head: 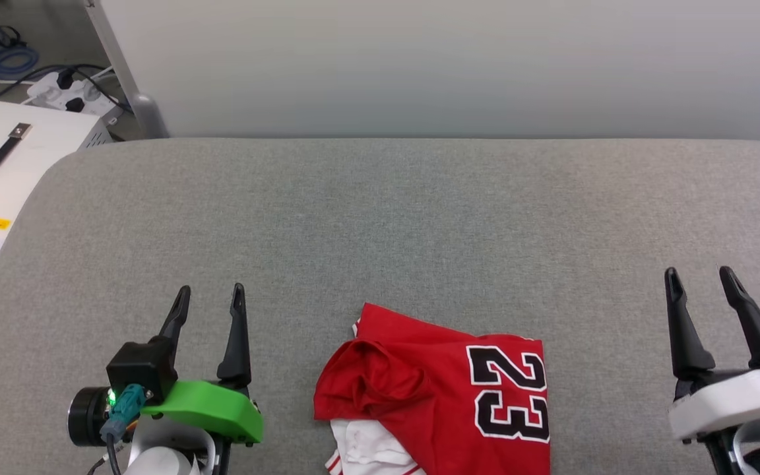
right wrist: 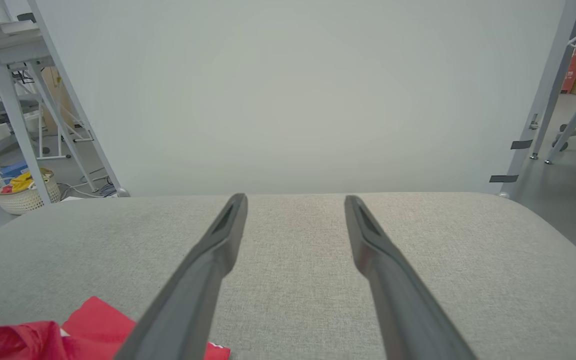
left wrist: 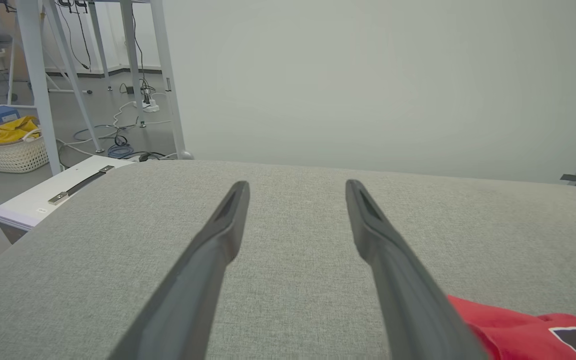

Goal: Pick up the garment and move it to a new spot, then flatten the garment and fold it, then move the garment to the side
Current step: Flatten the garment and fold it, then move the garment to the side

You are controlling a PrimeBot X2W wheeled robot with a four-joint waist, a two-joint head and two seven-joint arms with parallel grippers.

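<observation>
Evidently at the outset: the garment (head: 439,396) lay rumpled at the near edge of the grey table (head: 380,218), between the left claw (head: 212,289) and right claw (head: 698,270), both spread apart and empty. Lifting, flattening, folding and setting aside all seemingly remained.

Bright, diffuse light spreads evenly over the grey woven-fabric tabletop (head: 380,218); shadows are faint and soft-edged, a thin one hugging the crumpled red thin-fabric jersey (head: 419,396); the head view is sharp enough to show the weave. In the wrist views the wide lens leans the white metal frame legs (left wrist: 38,85) at the edges; the left gripper (left wrist: 296,183) is crisp at its tips, its long dark fingers (left wrist: 203,285) blurring toward the bottom edge.
</observation>
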